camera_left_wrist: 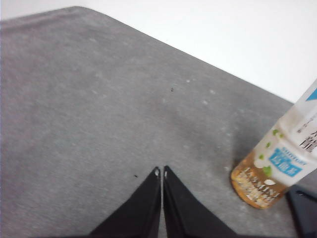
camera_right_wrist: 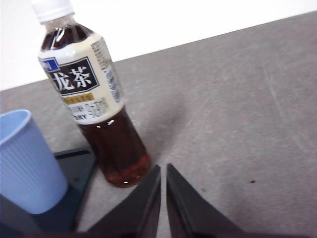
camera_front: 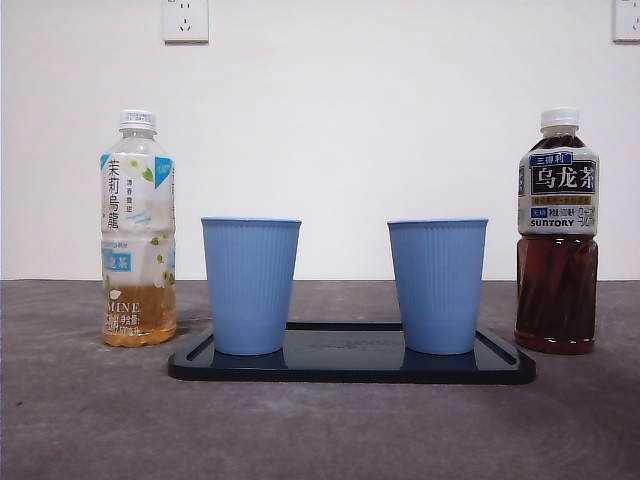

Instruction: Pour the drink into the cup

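Oolong bottle (camera_right_wrist: 94,99) stands just beside the right gripper (camera_right_wrist: 163,171), its jaws nearly closed, empty.

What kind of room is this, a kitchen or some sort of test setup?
Probably a test bench, not a kitchen: a bare grey table against a blank white wall with power sockets, and two bottles and two cups laid out symmetrically around a black tray.

Grey table (camera_front: 80,420): tray (camera_front: 350,370), 2 bottles (camera_front: 138,235).

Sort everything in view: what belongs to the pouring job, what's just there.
For the job: dark tea bottle, jasmine tea bottle, left blue cup, right blue cup.

Just there: black tray, wall sockets, grey table.
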